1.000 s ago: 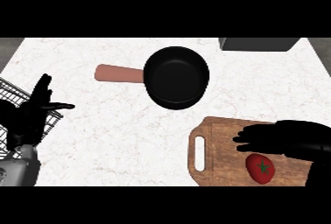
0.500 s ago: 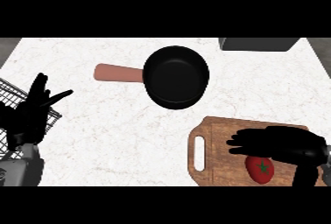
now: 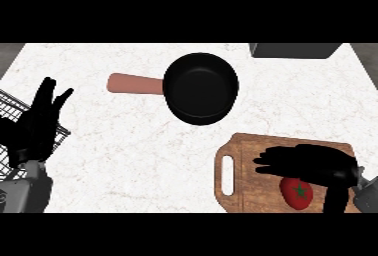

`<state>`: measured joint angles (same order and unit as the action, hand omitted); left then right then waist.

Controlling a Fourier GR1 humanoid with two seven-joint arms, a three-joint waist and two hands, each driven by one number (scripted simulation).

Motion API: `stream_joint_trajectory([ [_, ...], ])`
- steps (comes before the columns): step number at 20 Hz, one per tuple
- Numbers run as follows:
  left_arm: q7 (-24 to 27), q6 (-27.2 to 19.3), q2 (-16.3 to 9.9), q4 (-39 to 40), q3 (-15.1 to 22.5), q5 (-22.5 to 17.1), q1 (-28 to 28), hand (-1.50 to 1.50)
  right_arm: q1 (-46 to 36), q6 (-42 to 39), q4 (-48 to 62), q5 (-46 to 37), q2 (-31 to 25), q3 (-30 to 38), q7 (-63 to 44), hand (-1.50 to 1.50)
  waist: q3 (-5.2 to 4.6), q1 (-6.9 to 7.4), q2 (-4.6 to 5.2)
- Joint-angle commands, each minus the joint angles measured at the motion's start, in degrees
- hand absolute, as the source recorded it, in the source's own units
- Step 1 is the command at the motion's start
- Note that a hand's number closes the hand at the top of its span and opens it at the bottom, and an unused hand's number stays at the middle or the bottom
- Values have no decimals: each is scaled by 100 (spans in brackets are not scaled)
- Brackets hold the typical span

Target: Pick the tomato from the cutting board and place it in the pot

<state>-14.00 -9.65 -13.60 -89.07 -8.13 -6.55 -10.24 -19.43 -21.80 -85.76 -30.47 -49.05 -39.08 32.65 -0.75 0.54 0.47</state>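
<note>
Right hand: positioned over the cutting board at the near right of the surface, palm down, fingers extended and spread toward the left. It is not curled round anything. Whether the palm touches the tomato cannot be determined.

Tomato: red with a green star-shaped stem mark, lying on the near part of the cutting board, directly at the near edge of the right hand and partly overlapped by it. It is not in the pot.

Cutting board: wooden, with a slot handle along its left end, lying flat on the surface.

Pot: black, round, with a reddish-brown handle projecting left. It stands at the far centre of the surface, well apart from the cutting board, on the far-left side of it.

Left hand: at the left edge of the view, fingers straight and pointing up, resting, holding nothing. It shows in front of a wire basket at the left edge.

Dark grey box-shaped object: at the far right edge of the surface; its identity cannot be determined.
</note>
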Motion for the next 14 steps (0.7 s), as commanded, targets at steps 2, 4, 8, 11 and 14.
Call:
stream_joint_trajectory([
  [2, 355, 98, 168, -86, 313, 186, -208, 0, -35, -27, 462, -368, 157, 134, 459, -150, 76, -38, -40],
  [4, -85, 119, 65, -636, 289, 59, -164, 0, -7, 408, 432, -928, 206, -193, 874, 150, 80, 2, -50],
  [8, 131, 313, -12, -212, 87, -15, -294, 0, -2, 578, 791, -1248, 635, 133, 1302, 150, 76, -43, -44],
  [11, 477, 392, 110, -499, 132, 48, 325, 0, 150, 614, 1076, -1497, 772, 231, 1521, 150, 75, -21, -46],
  [14, 96, 369, -48, -197, -74, -17, -217, 0, 328, 434, 555, -1742, 615, 398, 1575, 150, 74, -65, -51],
])
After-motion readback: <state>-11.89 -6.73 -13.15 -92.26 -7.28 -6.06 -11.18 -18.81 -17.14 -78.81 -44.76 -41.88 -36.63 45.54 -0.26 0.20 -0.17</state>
